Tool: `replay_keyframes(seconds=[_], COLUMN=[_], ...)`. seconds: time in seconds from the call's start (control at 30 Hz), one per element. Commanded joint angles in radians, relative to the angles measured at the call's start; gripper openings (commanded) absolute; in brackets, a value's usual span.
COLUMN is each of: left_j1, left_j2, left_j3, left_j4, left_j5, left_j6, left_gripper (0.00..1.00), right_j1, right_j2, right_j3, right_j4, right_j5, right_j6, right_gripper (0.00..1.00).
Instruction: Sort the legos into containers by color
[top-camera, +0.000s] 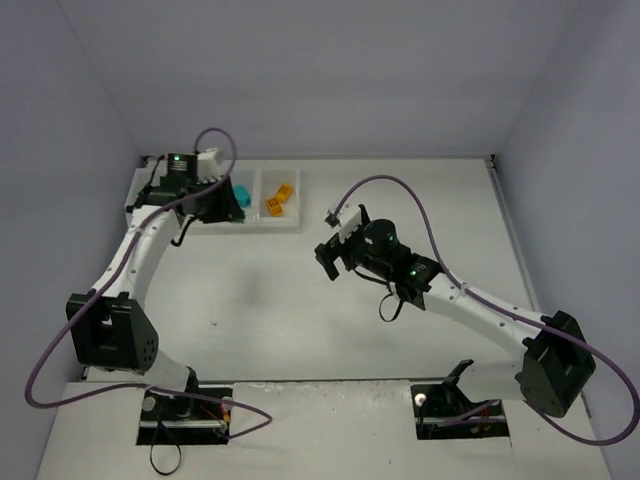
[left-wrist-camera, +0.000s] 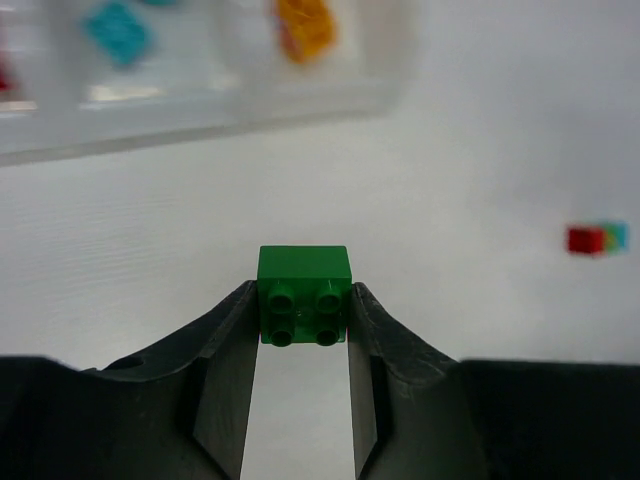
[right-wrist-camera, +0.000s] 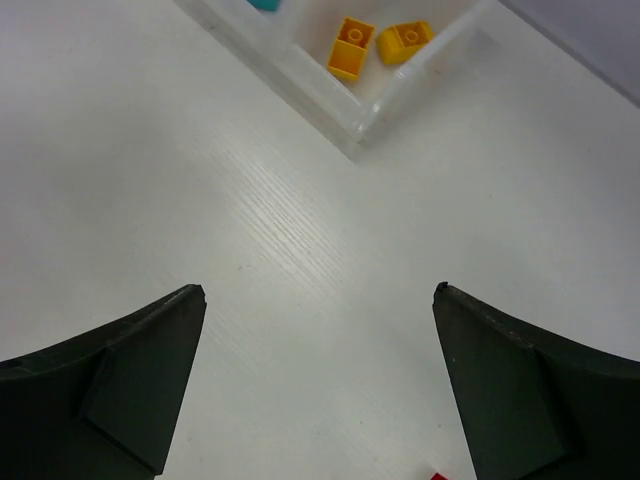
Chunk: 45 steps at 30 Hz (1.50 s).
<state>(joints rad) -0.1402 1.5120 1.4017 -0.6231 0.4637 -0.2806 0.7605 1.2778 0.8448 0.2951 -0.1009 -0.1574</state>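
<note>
White tabletop below, my left gripper pinches a green brick by its tips, my right gripper gapes empty; a jolt could shake that brick loose.

You are looking at a white table with a faint straight grain, boxed in by a plain pale back wall, a left wall and a right wall. The light is soft and even, with faint shadows.
</note>
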Motion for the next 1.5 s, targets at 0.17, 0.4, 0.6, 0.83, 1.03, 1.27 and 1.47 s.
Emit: replay_keyframes(seconds=[0.17, 0.4, 0.6, 0.83, 1.03, 1.27, 1.47], left_j1=[0.298, 0.422, 0.445, 0.447, 0.444, 0.397, 0.179], left_j2=[0.12, 0.347, 0.54, 0.642, 0.603, 0.417, 0.153], left_j3=[0.196, 0.42, 0.605, 0.692, 0.637, 0.545, 0.258], left_j4=[0.108, 0.129, 0.114, 0.128, 0.169, 0.183, 0.267], left_j5=[-0.447, -0.473, -0.499, -0.464, -0.407, -0.32, -0.217], left_j6=[0.003, 0.0, 0.001, -0.005, -0.012, -0.055, -0.081], left_gripper=[0.07, 0.08, 0.13, 0.37, 0.6, 0.61, 0.66], right_j1=[-0.118, -0.18, -0.248, -0.303, -0.409, -0.51, -0.527], right_j2=[-0.029, -0.035, -0.04, -0.029, -0.008, 0.035, 0.094], right_j3=[0.011, 0.036, 0.04, 0.042, 0.028, 0.027, -0.002], right_j4=[-0.01, -0.091, -0.129, -0.183, -0.229, -0.29, -0.373], right_j5=[0.055, 0.139, 0.112, 0.113, 0.11, 0.096, 0.112], right_j6=[0.231, 0.344, 0.375, 0.407, 0.516, 0.647, 0.716], right_gripper=[0.93, 0.85, 0.86, 0.87, 0.86, 0.83, 0.78])
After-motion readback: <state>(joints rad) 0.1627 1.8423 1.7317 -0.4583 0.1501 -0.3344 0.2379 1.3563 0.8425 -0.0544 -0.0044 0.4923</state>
